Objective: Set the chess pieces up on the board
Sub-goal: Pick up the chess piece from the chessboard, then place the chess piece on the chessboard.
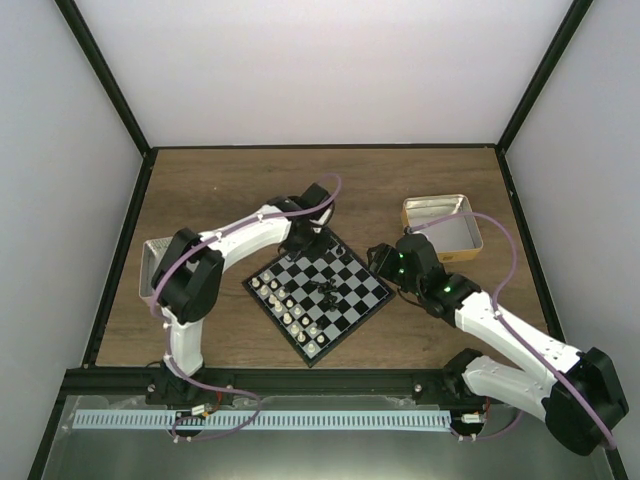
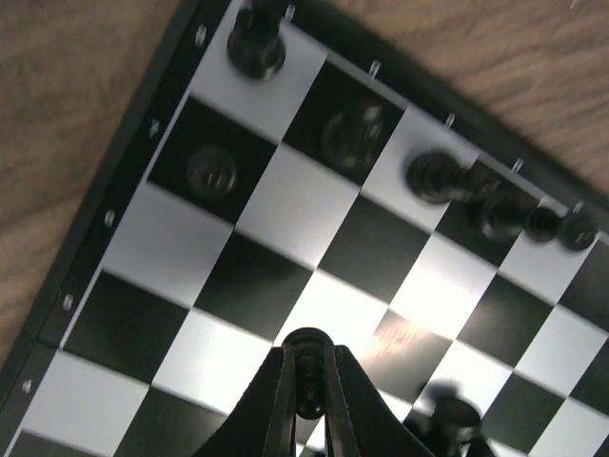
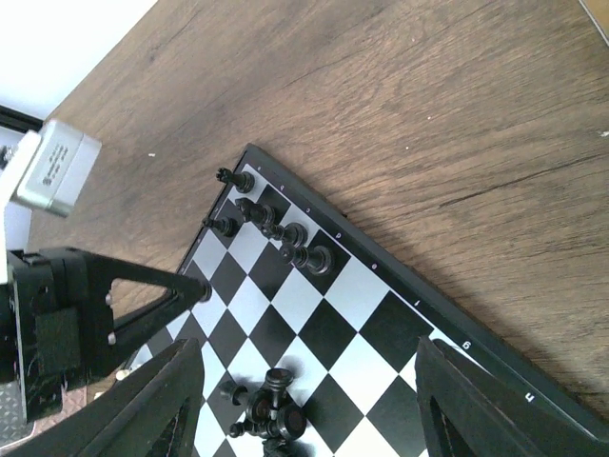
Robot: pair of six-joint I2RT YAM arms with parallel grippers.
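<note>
My left gripper (image 2: 306, 354) is clenched on a small black piece (image 2: 306, 388), low over the board (image 1: 352, 328). I'd guess that's to seat it near the black back row (image 3: 284, 233). Right gripper (image 3: 309, 352) hangs released wide by the board's corner, probably just keeping clear. The rim has tiny coordinate letters, but I can't read them reliably. No brands.

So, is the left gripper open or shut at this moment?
Shut. In the left wrist view the left gripper has its fingers pressed on a small black chess piece over the board.
</note>
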